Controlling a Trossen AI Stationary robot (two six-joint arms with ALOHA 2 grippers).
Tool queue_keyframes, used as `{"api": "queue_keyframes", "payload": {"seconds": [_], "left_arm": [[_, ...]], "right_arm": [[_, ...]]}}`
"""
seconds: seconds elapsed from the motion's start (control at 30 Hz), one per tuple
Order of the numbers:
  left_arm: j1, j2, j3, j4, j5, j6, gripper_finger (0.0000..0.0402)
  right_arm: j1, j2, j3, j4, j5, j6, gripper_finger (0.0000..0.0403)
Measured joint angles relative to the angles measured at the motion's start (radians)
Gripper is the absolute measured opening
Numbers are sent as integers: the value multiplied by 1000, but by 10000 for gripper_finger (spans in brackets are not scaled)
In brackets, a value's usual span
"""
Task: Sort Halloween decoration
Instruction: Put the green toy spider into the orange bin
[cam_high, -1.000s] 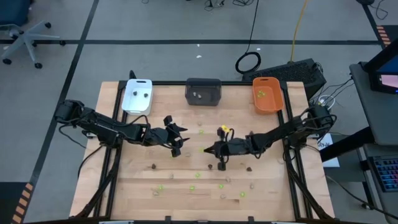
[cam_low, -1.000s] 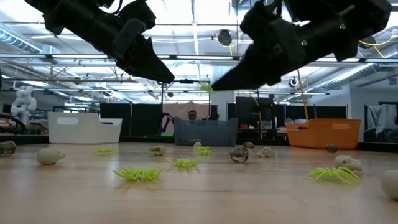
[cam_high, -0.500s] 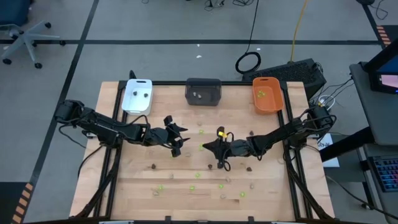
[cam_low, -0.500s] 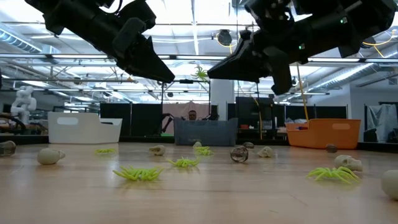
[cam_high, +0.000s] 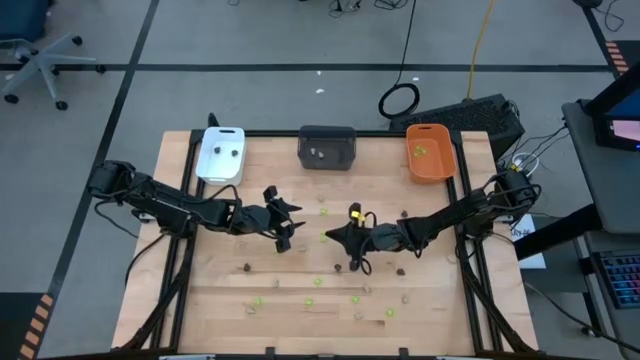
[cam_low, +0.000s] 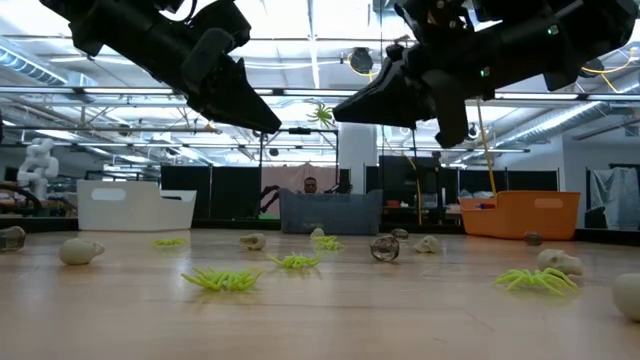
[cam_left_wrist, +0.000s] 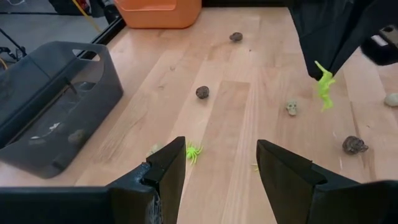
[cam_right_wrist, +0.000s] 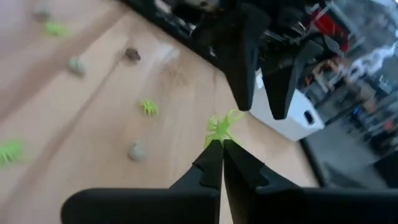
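Observation:
A lime green spider (cam_right_wrist: 221, 127) of the Halloween decoration hangs in the air above the table's middle, with my right gripper (cam_right_wrist: 217, 148) shut on it. It also shows in the low view as spider (cam_low: 320, 113) and in the left wrist view as spider (cam_left_wrist: 323, 87). My left gripper (cam_left_wrist: 221, 168) stands open just left of it, above the table, with nothing between its fingers. More green spiders (cam_high: 318, 282), pale skulls (cam_low: 80, 250) and dark pieces (cam_high: 246, 267) lie scattered on the wooden table. My right gripper pinches the spider's near end (cam_right_wrist: 217, 139) between its two fingertips. The fingers come nearly level from the table's right side. The spider sticks out beyond the tips, lifted clear of the table.
Along the far edge stand a white tray (cam_high: 221, 154), a dark grey tray (cam_high: 327, 147) and an orange tray (cam_high: 431, 152), each with pieces in it. The two grippers' tips are close together over the table's middle. Loose pieces lie mostly toward the near edge.
My right gripper has rolled about its own pointing line and risen slightly, staying shut. The green spider has turned with it and now sits higher at the fingertips.

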Motion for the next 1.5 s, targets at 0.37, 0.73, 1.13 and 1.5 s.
{"api": "queue_keyframes", "payload": {"seconds": [0.37, 0.73, 1.13, 1.5], "left_arm": [[-2, 0, 0, 0, 0, 0, 196], [-14, 0, 0, -1, 0, -19, 196], [-15, 0, 0, -1, 0, -18, 196], [-15, 0, 0, -7, 0, -19, 196]], "right_arm": [[0, 0, 0, 2, -12, 443, 0], [0, -1, 0, 2, -119, 674, 0], [-6, -1, 0, -6, -191, 827, 0], [-17, -89, 0, -173, -213, 736, 0]]}}
